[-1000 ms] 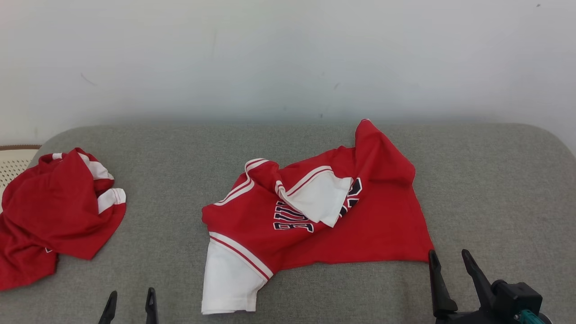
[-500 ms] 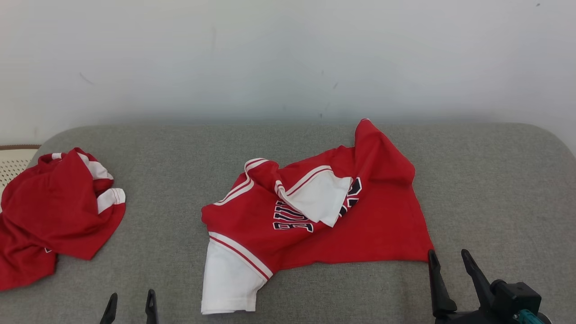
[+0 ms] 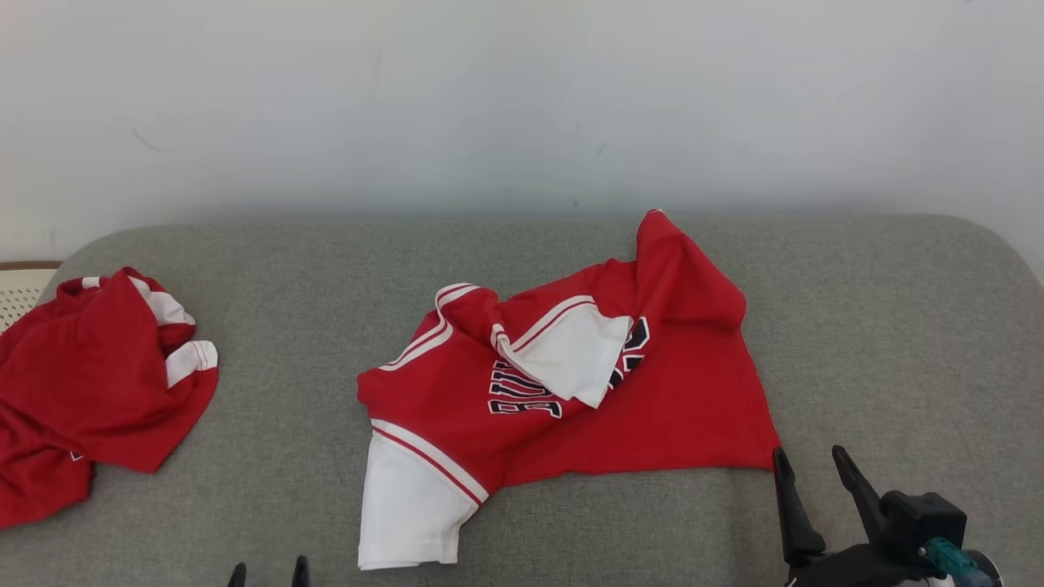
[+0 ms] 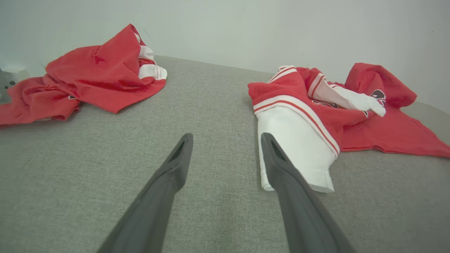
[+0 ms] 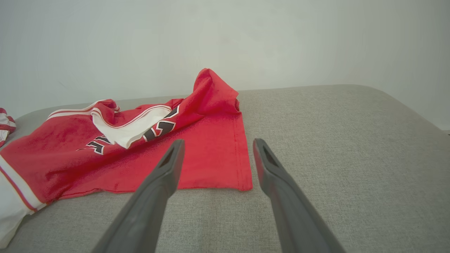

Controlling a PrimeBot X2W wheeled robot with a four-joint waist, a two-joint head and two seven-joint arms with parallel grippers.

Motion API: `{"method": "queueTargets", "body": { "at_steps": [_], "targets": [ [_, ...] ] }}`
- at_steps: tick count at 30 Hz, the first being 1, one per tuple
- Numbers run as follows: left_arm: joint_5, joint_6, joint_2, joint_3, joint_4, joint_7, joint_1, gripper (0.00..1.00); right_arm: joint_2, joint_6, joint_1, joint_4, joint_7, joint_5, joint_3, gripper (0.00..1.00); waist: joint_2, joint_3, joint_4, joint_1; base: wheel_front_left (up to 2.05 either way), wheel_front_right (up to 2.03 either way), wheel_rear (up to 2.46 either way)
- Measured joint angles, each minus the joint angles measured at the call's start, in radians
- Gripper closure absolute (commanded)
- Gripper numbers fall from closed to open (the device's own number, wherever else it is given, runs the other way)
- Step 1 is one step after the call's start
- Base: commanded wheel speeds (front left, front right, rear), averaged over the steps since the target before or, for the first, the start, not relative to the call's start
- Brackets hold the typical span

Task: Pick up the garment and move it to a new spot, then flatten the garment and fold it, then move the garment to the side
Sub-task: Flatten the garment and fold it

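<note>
- Garment (image 3: 652, 408): red jersey w/ white sleeves, crumpled at centre of grey padded worktop (image 3: 269, 269), lying free, nothing gripping it.
- Second red garment (image 3: 90, 383): heaped at 9 o'clock edge, well apart; prob. not the one to work on.
- Left fingers (image 4: 175, 165): spread wide, empty, low at 7 o'clock, just beside the cuff of the white sleeve (image 3: 408, 505), not touching.
- Right fingers (image 3: 789, 497): also spread wide, empty, at 4 o'clock, tips near the hem corner (image 3: 750, 452). Touching or not, can't tell.
- Handling, by judgement: thin knit, light, v. limp. No stiffness, so bound to sag and drape from any pinch. Not fragile. Not slippery on the cloth surface, so likely to drag and bunch if slid, not lifted.
- Other sleeve (image 3: 579, 359): flopped over the chest lettering. Red fold (image 3: 677, 269): standing up at 1 o'clock. Both to be opened out before flattening.
- Best hold, prob.: hem corner at 4 o'clock w/ right, cuff or shoulder seam at 7–8 o'clock w/ left. Edges look single-layer and flat, so come in low and scoop under.
- Risk: pinching two layers at the rumpled middle and carrying the twist to the new spot.
</note>
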Motion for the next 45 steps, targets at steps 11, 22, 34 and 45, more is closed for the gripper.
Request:
{"method": "queueTargets", "body": {
  "at_steps": [11,22,34,45],
  "targets": [
    [-0.013,-0.093,-0.022,-0.074,0.274,-0.02,-0.108,0.0,-0.034,0.0,-0.165,0.263,-0.024,0.011,0.014,0.0,0.0,0.035,-0.015,0.0,0.0,0.0,0.0],
    [0.005,-0.146,-0.033,-0.092,0.444,-0.033,-0.232,0.0,-0.036,0.0,-0.32,0.496,-0.063,0.027,0.028,0.0,0.0001,0.087,-0.03,0.0,0.0,0.0,0.0],
    [0.058,-0.173,-0.045,-0.101,0.49,-0.036,-0.326,0.0,-0.019,0.0,-0.467,0.721,-0.096,0.029,0.037,0.0,0.0001,0.153,-0.046,0.0001,0.0,0.0,0.0],
    [0.085,-0.195,-0.059,-0.092,0.478,-0.036,-0.358,1.0,-0.003,0.0,-0.535,0.829,-0.143,0.059,0.075,1.0,0.0001,0.171,-0.05,0.0,0.0,0.0,0.0]
  ]
}}
